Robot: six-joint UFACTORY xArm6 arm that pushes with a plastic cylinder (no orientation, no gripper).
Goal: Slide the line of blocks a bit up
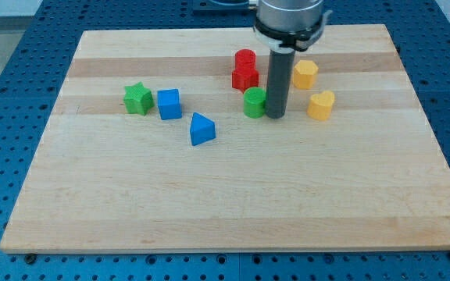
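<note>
A green star block (137, 98), a blue cube (169, 104) and a blue triangular block (201, 129) form a slanted line at the view's left centre. My tip (276, 116) rests on the board right of them, touching or nearly touching the right side of a green round block (253, 102). A red cylinder (244, 59) and a red flat-sided block (244, 78) sit just above the green round block. A yellow hexagonal block (305, 74) and a yellow heart-like block (321, 104) lie to the right of my tip.
The wooden board (225, 195) lies on a blue perforated table (22, 47). The arm's grey body (289, 19) hangs over the board's top edge.
</note>
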